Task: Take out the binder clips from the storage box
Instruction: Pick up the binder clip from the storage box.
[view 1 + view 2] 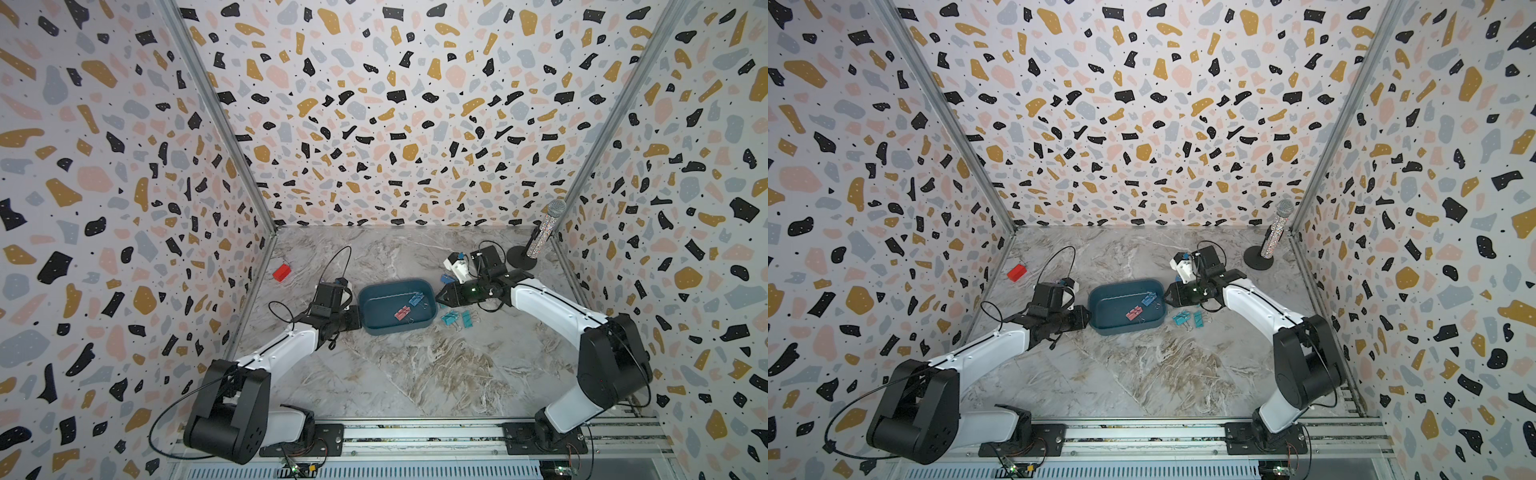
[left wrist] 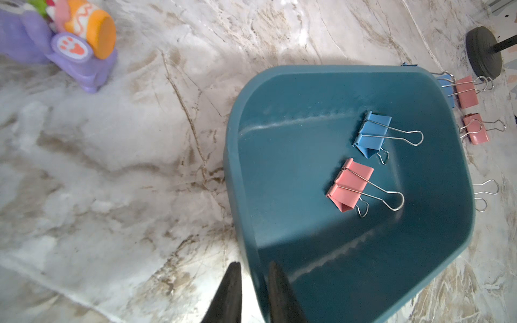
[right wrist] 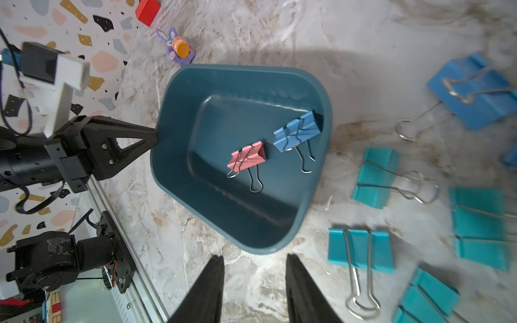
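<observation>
The dark teal storage box (image 1: 397, 284) (image 1: 1121, 286) stands mid-table. Two binder clips lie inside, one blue (image 1: 416, 299) (image 2: 372, 134) (image 3: 298, 130) and one pink (image 1: 402, 312) (image 2: 349, 184) (image 3: 247, 156). My left gripper (image 1: 359, 318) (image 2: 253, 264) is shut on the box's left rim, with the wall between its fingers. My right gripper (image 1: 438, 298) (image 3: 254, 256) hangs open just outside the box's right end, only marble between its fingers. More clips lie on the table right of the box: teal ones (image 1: 449, 318) (image 3: 375, 176) (image 3: 361, 250), a blue one (image 3: 472, 92) and pink ones (image 2: 466, 92).
A red block (image 1: 281, 272) lies at the far left near the wall. A purple-and-orange toy (image 2: 78, 47) (image 3: 179, 47) sits behind the left arm. A glittery microphone on a black round stand (image 1: 540, 237) is in the far right corner. Patterned walls close three sides.
</observation>
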